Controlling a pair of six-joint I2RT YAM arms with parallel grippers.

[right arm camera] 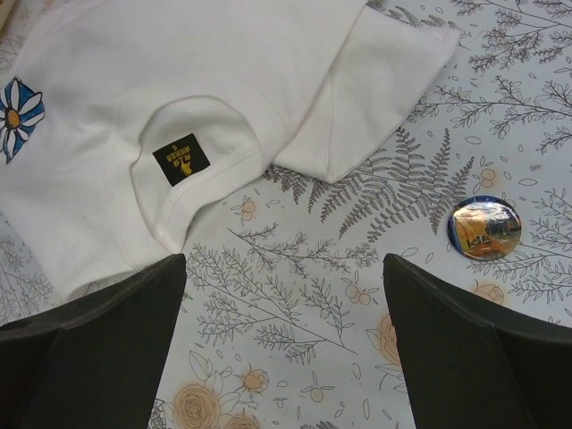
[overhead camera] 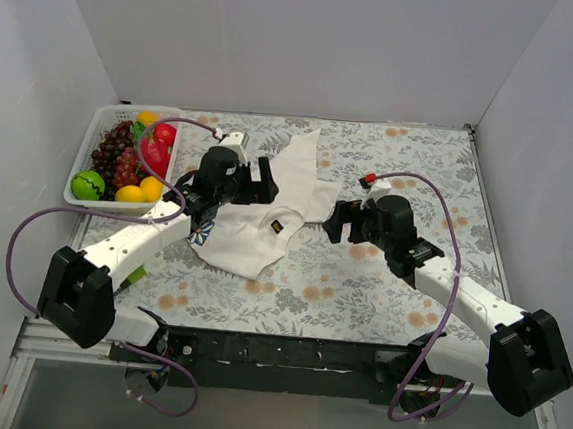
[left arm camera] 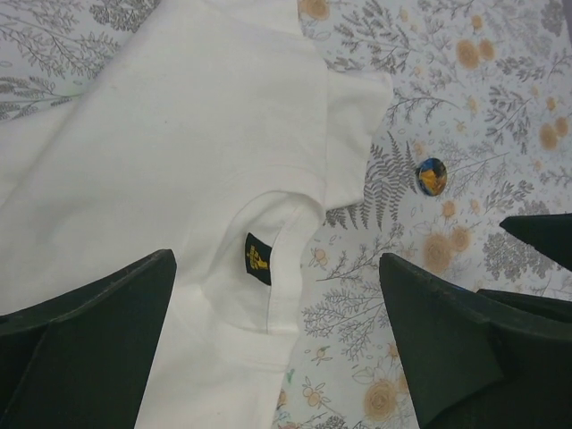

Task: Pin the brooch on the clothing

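The white T-shirt (overhead camera: 267, 213) lies crumpled on the floral tablecloth, with its black-gold neck label (right arm camera: 180, 159) face up and its blue-and-white flower print (right arm camera: 13, 116) at the left. The brooch (right arm camera: 483, 228), a small round badge with its dark blue and gold face up, lies on the cloth right of the shirt's sleeve. It also shows in the left wrist view (left arm camera: 432, 176). I cannot make it out in the top view. My left gripper (left arm camera: 277, 259) is open and empty above the collar. My right gripper (right arm camera: 284, 261) is open and empty over bare cloth between the shirt and the brooch.
A white basket (overhead camera: 102, 118) with grapes and other fruit stands at the back left. White walls close in the table on three sides. Both arms reach in from the near edge, and the grippers (overhead camera: 237, 185) (overhead camera: 351, 220) hover close together.
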